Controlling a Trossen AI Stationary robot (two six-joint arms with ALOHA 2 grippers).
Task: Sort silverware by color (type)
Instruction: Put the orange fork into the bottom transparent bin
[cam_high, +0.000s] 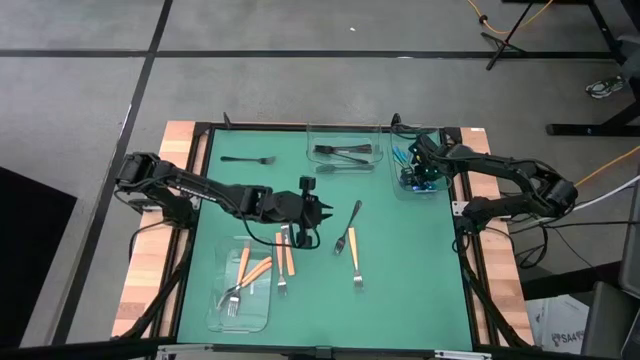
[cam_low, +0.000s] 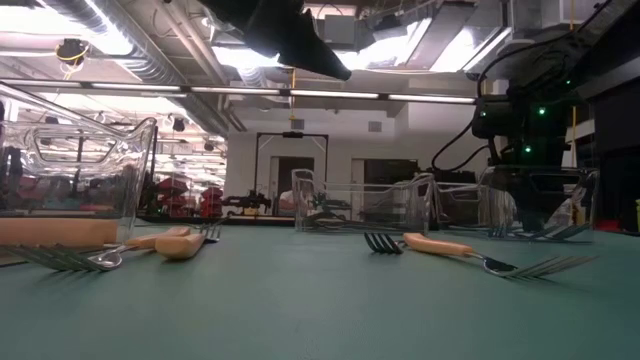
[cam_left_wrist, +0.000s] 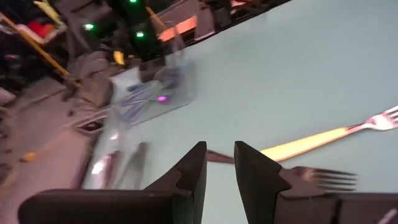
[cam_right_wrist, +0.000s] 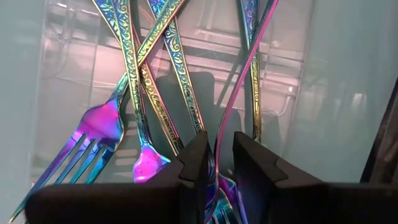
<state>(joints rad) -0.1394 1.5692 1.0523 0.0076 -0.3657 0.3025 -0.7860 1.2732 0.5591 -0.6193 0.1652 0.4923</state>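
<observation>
We are holding the left gripper above the middle of the green worktop, its fingers nearly closed with only a narrow gap and nothing between them. The nearest loose orange-handled fork is lying just beyond and below the fingertips, long axis roughly crosswise to the arm's reach; a dark fork is lying just to the fingers' far side, slanted, and another orange-handled fork farther off. We judge the left arm is nearer all three. The right gripper is sitting inside the clear tray of iridescent forks, fingers nearly together around a thin iridescent handle; we cannot tell whether they are clamping it. Three more orange-handled forks are lying in a tray on the left arm's side; black ones are in the far tray, and one black fork is lying loose.
</observation>
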